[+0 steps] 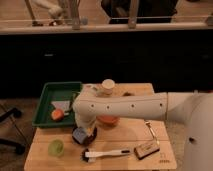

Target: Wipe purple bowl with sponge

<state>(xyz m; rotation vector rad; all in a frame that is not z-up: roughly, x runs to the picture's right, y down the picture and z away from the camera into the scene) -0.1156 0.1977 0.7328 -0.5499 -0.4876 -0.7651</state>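
Note:
The purple bowl (pixel 81 136) stands on the wooden table (pixel 125 162) near its front left, partly covered by my arm. My gripper (pixel 86 131) points down into or just above the bowl, at the end of the white arm (pixel 125 106) that reaches in from the right. The blue sponge can be made out at the end of the wrist; whether it is in the gripper cannot be made out.
A green tray (pixel 47 95) at the left holds an orange item (pixel 57 115) and a pale item (pixel 61 105). An orange bowl (pixel 108 121) sits just behind the gripper. Also here are a green cup (pixel 56 147), a white-handled brush (pixel 106 153), a wooden brush (pixel 146 149) and a white cup (pixel 107 87).

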